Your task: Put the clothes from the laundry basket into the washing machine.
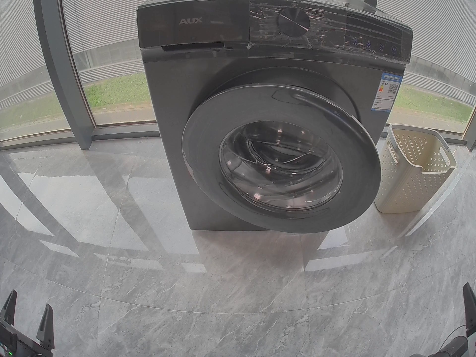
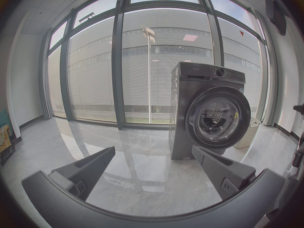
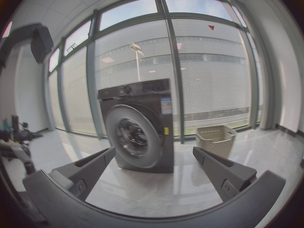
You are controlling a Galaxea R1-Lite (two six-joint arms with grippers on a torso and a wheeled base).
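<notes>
A dark grey front-loading washing machine stands on the floor straight ahead, and its round glass door stands ajar. A cream perforated laundry basket stands just right of the machine, against the window. Its inner walls show and its bottom is hidden. My left gripper is low at the near left, far from the machine, open and holding nothing. My right gripper is also open and holding nothing. One of its fingers shows at the near right. The machine and the basket lie beyond it.
Glossy grey marble floor stretches between me and the machine. Floor-to-ceiling windows with dark frames run behind the machine. Open floor lies to the left of the machine.
</notes>
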